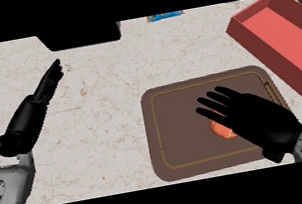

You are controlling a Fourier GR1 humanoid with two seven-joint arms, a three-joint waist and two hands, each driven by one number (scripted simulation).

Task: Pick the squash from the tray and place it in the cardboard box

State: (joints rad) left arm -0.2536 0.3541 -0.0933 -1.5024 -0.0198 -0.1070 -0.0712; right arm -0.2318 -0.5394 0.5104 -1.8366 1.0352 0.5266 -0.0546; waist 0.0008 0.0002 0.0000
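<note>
Both hands are open: the right hand (258, 118) spreads over the tray (179, 119), perhaps touching the squash (221, 129); left hand (35, 106) rests apart.

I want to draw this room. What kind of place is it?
Probably a kitchen: a speckled stone counter, a brown tray holding an orange squash under the right hand, and a red box.
</note>
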